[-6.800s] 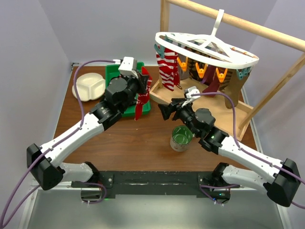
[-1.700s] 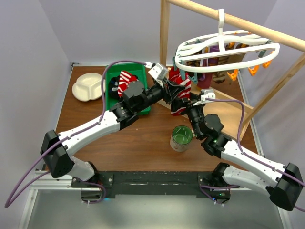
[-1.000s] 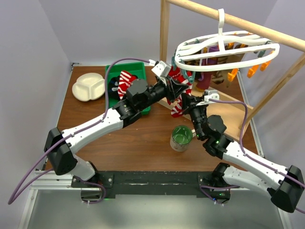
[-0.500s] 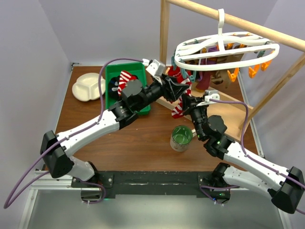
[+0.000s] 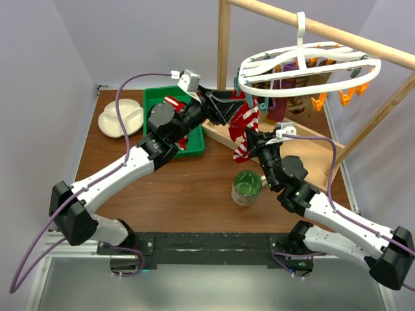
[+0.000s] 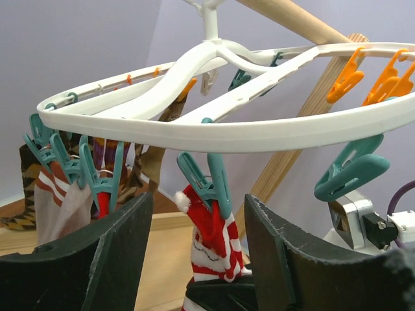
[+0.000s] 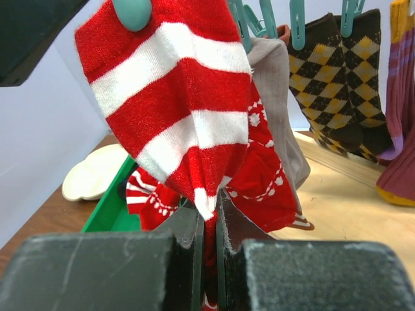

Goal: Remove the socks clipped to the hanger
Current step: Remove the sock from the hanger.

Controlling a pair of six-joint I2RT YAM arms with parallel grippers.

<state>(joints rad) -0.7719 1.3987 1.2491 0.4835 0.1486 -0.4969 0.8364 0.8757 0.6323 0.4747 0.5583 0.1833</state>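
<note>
Striped sock [image 7: 175, 123] hangs clipped to hanger [image 6: 259, 133], green bin [image 5: 155, 98] and can [image 5: 247, 186] nearby.

Red-and-white striped sock [image 7: 172, 123]; white hanger [image 6: 246, 133] with teal clips [image 6: 207, 181] and orange clips [image 6: 343, 81]; brown-and-mustard diamond-checked socks [image 7: 331, 84]; grey sock [image 7: 275, 103]; maroon sock [image 7: 397, 129]; green bin [image 5: 155, 103]; cream plate [image 5: 120, 120]

Both arms are built alike: the left arm [image 5: 107, 180] and right arm [image 5: 343, 223] have glossy white shells dotted with small dark screws, linked by bulky round black joints. Each ends in a black block base [image 5: 68, 220] beside a black mounting bar [image 5: 214, 249]. A purple cable [image 5: 148, 74] runs to a small white wrist camera [image 5: 188, 79]. The left gripper [image 6: 198, 207] and right gripper [image 7: 209, 227] have matte black, faintly scuffed fingers
</note>
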